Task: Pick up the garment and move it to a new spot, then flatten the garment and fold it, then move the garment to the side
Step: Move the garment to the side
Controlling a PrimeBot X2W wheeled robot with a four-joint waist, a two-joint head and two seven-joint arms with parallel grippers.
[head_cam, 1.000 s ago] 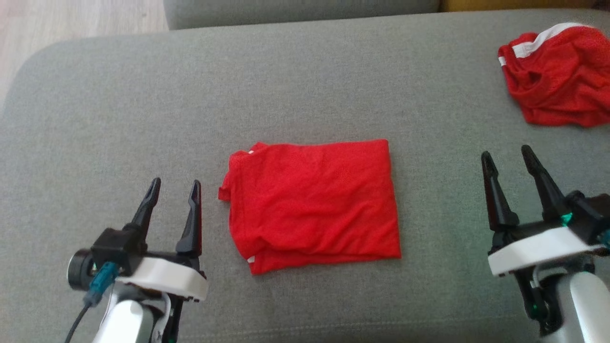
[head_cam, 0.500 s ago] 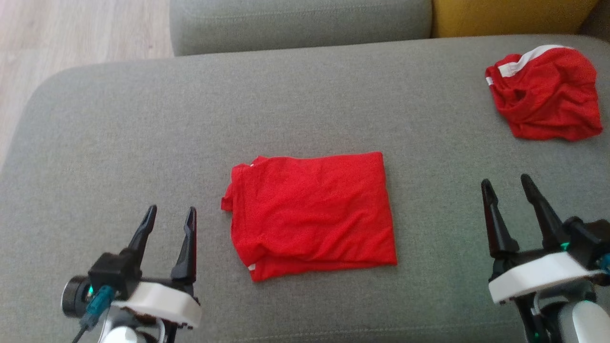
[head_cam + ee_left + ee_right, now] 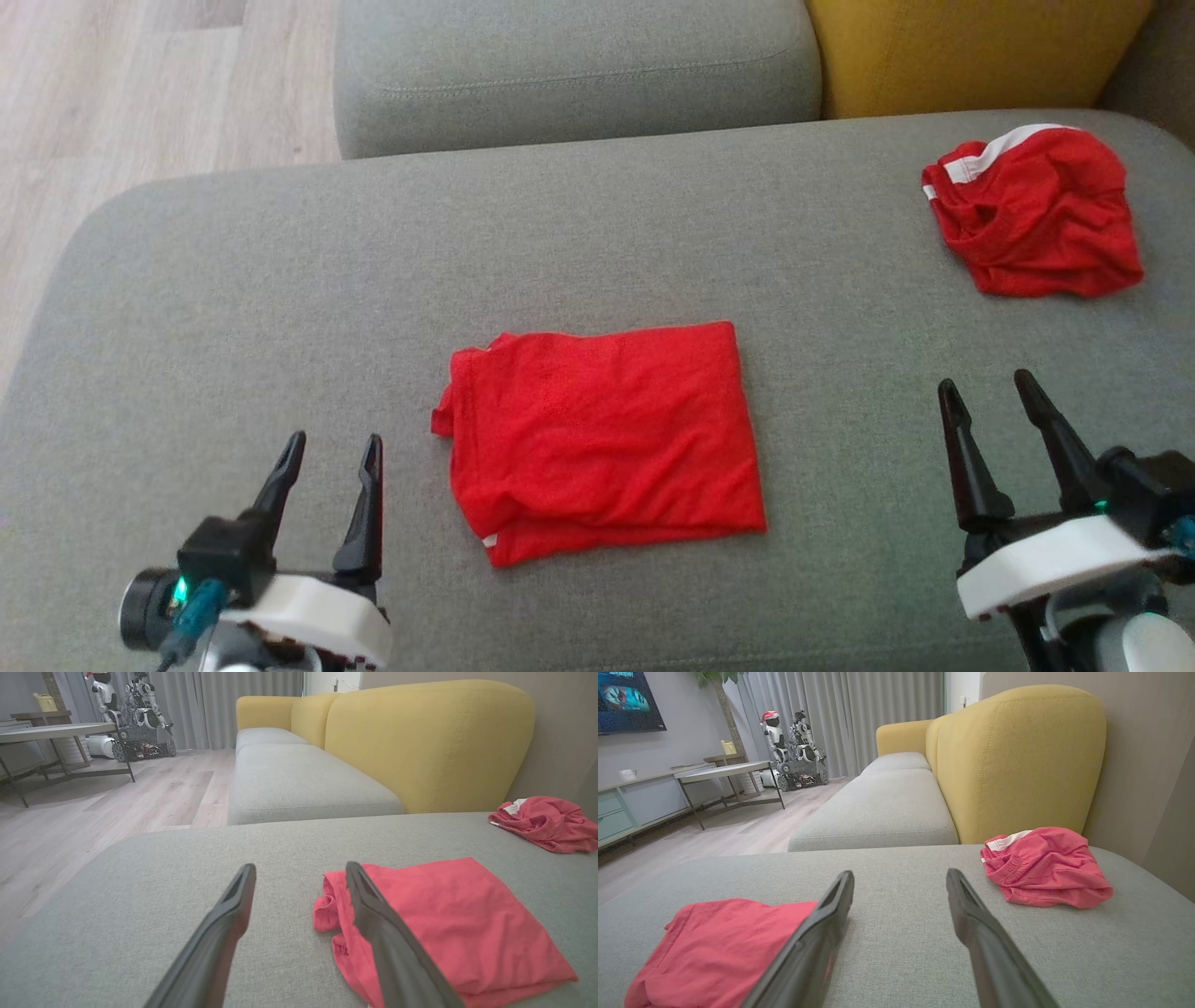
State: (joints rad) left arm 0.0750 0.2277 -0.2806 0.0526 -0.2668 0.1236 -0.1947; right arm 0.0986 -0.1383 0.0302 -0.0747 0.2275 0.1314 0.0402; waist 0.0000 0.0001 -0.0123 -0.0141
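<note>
A red garment (image 3: 602, 439), folded into a flat rectangle, lies in the middle of the grey sofa seat (image 3: 280, 280). A second red garment (image 3: 1032, 224) with a white band sits crumpled at the far right. My left gripper (image 3: 335, 441) is open, low over the seat just left of the folded garment, holding nothing. My right gripper (image 3: 986, 381) is open well to its right, in front of the crumpled one. The left wrist view has the left gripper (image 3: 300, 867) with the folded garment (image 3: 444, 914) past its right finger. In the right wrist view the right gripper (image 3: 900, 873) points between the folded garment (image 3: 724, 947) and the crumpled garment (image 3: 1045, 868).
A second grey seat cushion (image 3: 569, 75) and a yellow backrest (image 3: 971, 51) lie beyond the seat. Wooden floor (image 3: 112, 84) borders the seat's rounded left edge. Across the room stand a low table (image 3: 728, 772) and parked robots (image 3: 794, 746).
The head camera has tilted, so the whole picture slid down and more of the backrest shows. Both open grippers sit a little further back from the folded garment. Neither garment has moved.
</note>
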